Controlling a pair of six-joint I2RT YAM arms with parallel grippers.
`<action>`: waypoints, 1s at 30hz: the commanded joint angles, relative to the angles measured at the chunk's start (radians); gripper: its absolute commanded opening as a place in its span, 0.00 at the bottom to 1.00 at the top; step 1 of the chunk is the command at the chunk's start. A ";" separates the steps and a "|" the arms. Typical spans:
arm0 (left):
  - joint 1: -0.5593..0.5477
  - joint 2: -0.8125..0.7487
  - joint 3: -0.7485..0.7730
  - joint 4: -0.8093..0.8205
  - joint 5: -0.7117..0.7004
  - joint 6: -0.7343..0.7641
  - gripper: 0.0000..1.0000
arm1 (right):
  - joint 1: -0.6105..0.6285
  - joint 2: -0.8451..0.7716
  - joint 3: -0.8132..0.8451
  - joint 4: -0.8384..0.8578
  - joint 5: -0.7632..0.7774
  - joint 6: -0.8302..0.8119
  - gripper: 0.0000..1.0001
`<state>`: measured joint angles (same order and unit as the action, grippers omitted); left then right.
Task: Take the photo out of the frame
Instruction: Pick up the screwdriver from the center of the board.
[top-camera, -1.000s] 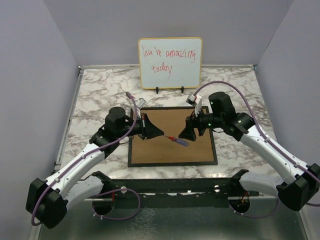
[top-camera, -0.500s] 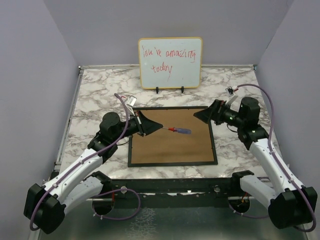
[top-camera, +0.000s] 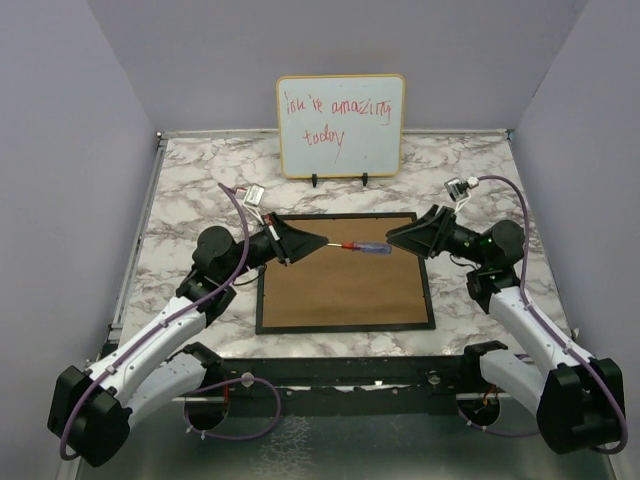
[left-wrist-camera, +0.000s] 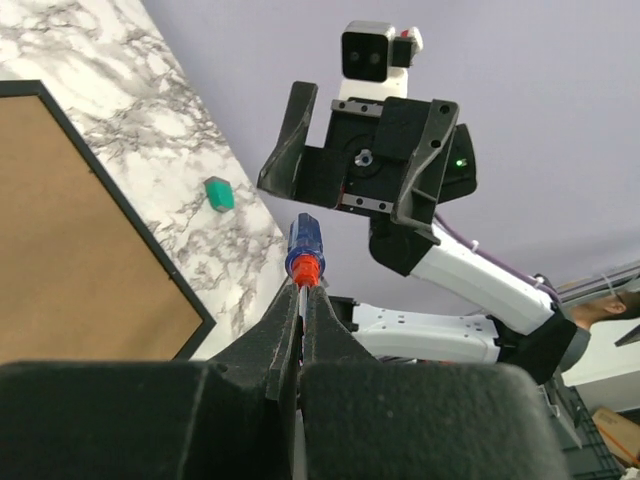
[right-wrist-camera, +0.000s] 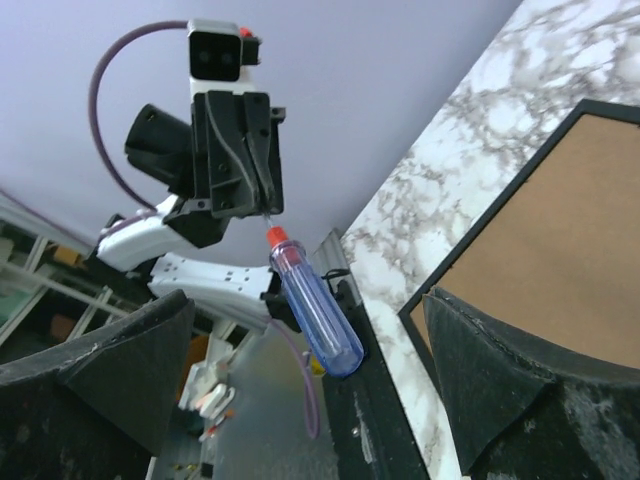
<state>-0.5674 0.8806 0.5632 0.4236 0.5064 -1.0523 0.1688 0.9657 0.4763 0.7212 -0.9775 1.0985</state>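
Note:
The frame lies face down mid-table, with its brown back panel up and a thin black edge. The photo is hidden under it. My left gripper is shut on the metal shaft of a screwdriver with a red collar and a clear blue handle, and holds it level high above the frame. In the left wrist view the shaft sits between the closed tips. My right gripper is open and faces the handle end, which hangs between its spread fingers without touching them.
A whiteboard with red handwriting stands on small feet at the back centre. A small green object lies on the marble to the right of the frame. Grey walls close in the left, right and back sides.
My right gripper pulled away to the right, then came back to the handle end, open. My left gripper carried the screwdriver up and toward the frame's far edge.

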 joint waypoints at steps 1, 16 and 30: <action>-0.006 0.014 0.018 0.124 -0.006 -0.061 0.00 | 0.000 0.025 0.029 0.173 -0.109 0.092 1.00; -0.023 0.075 0.063 0.227 -0.012 -0.095 0.00 | 0.110 0.107 0.082 0.270 -0.083 0.134 0.82; -0.026 0.066 0.051 0.244 -0.060 -0.091 0.00 | 0.159 0.212 0.120 0.392 -0.087 0.205 0.69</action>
<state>-0.5869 0.9550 0.5949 0.6201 0.4889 -1.1446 0.3046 1.1744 0.5648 1.0538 -1.0508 1.2987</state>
